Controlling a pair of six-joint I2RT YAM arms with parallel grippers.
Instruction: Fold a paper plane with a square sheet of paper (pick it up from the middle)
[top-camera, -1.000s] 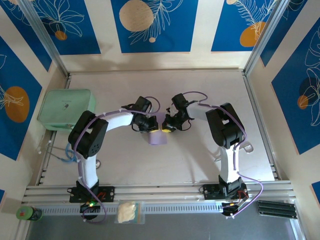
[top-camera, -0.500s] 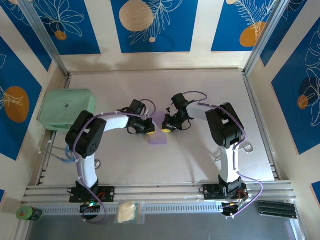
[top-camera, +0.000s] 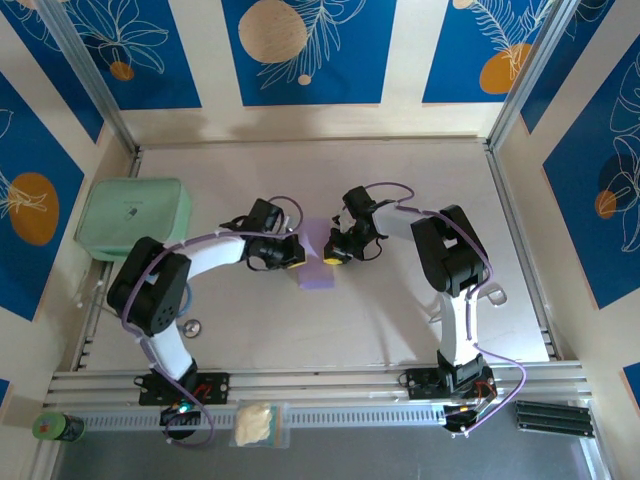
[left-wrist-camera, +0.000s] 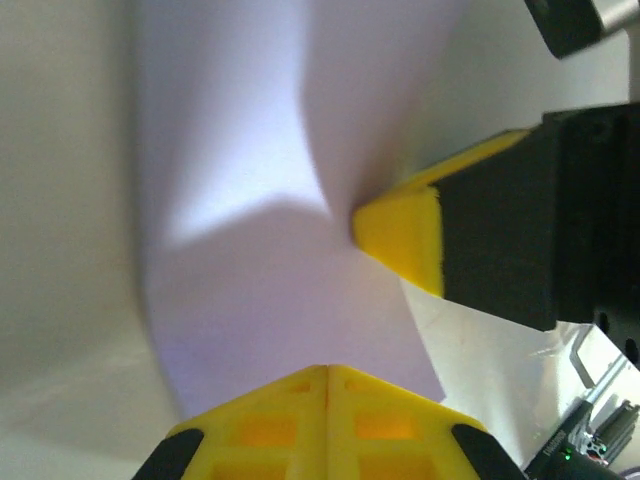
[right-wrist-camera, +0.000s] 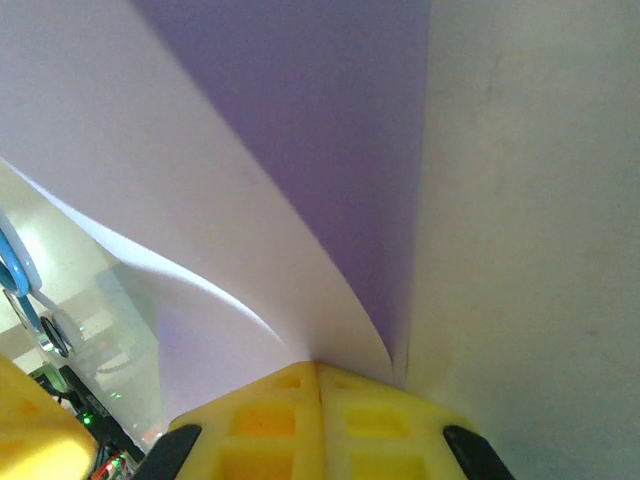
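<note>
**Left arm** (top-camera: 215, 252): rises from its near-edge base, elbow bent out to the left, forearm reaching right.

**Left gripper** (top-camera: 296, 259): low, pointing right. In the wrist view the yellow fingers (left-wrist-camera: 270, 425) are pressed together, holding nothing, just above the lilac paper sheet (top-camera: 318, 277).

**Right arm** (top-camera: 455, 250): upright from its base, elbow high, forearm angled left.

**Right gripper** (top-camera: 329, 257): faces the left gripper, just beside it, with its fingers (right-wrist-camera: 370, 420) closed on the sheet's fold.

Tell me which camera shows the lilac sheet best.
Left wrist: the lilac sheet is large, its buckle and one corner clear. Top external shows it small between left gripper and right gripper. Right wrist shows a curled stretch, corners cropped.
</note>
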